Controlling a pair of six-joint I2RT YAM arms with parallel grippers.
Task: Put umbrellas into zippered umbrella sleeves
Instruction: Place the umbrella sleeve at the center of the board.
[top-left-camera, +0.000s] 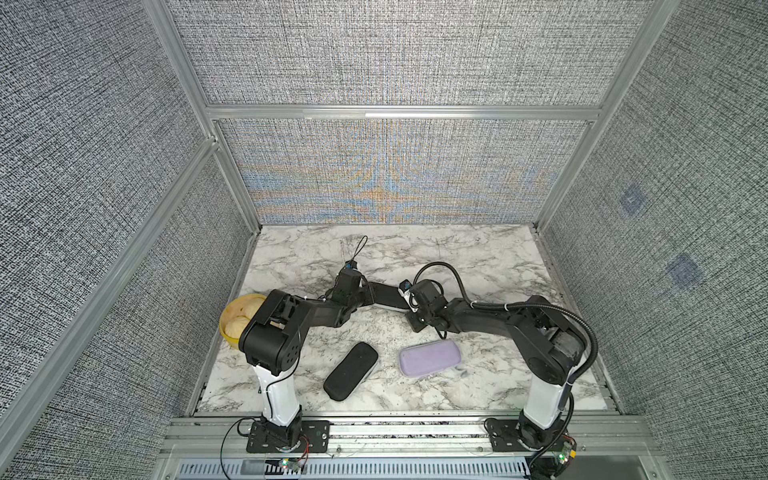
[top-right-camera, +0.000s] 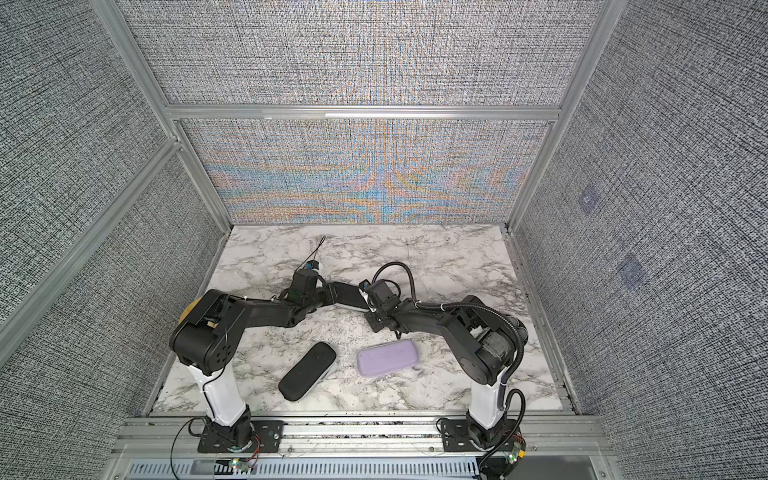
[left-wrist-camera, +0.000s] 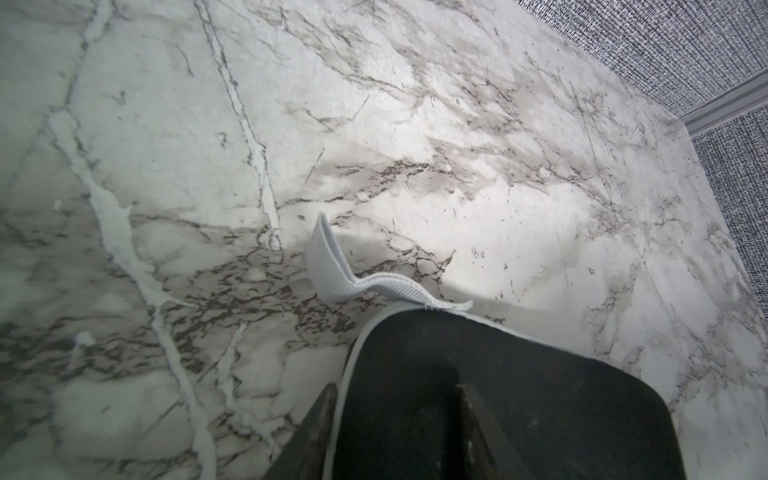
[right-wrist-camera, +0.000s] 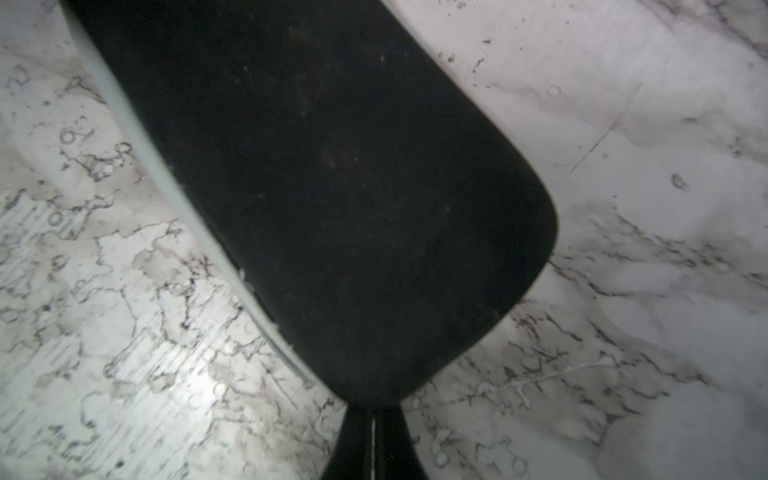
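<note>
The step in hand looks like closing the zip on the black sleeve (top-left-camera: 388, 296), which lies on the desk (left-wrist-camera: 415, 145) between the two hands, so the work is one of bracing and pulling; the left hand (left-wrist-camera: 395, 388) should clamp its end of the shell firmly enough that it cannot slide or swing, clear of the zip line, while the right hand (right-wrist-camera: 374, 419) draws along the rim in one smooth curve, slowing at the rounded end where a slider tends to bind; the loose grey zip tape (left-wrist-camera: 345, 274) curling up just beyond the left hand ought to be kept out of the teeth; the left hand stands part open, one finger beside the pale rim and one over the dark top of the shell, and whether they press it I cannot tell; the right hand is closed, fingers together with only a sliver between, right at the opposite rounded end of the same sleeve, and whether a zip pull is nipped there is hidden; no umbrella shows anywhere, so presumably each is inside a sleeve; the second black sleeve (top-left-camera: 351, 376) and the lavender sleeve (top-left-camera: 430, 357) lie shut, nearer the arm bases than either hand and well apart from both.
</note>
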